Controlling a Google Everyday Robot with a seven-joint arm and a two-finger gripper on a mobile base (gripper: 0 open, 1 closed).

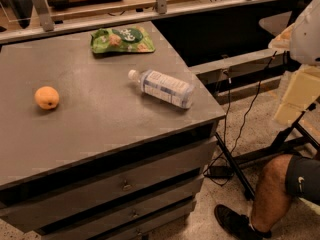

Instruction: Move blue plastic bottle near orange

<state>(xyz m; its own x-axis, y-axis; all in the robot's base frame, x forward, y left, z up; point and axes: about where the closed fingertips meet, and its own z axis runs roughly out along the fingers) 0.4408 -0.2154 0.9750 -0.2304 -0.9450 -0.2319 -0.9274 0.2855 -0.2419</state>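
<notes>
Claw (297,96) hangs beyond the surface's (100,139) right edge, fully open. The blue plastic bottle (162,88) lies on its side near the right corner, well apart from the orange (47,97) at left.

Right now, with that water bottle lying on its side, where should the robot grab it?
Around the middle of the blue plastic bottle, on the labelled body, coming straight down from above. It lies flat, cap toward the back left, so the gripper, now off the table at the right edge, should close across its narrow width.
</notes>
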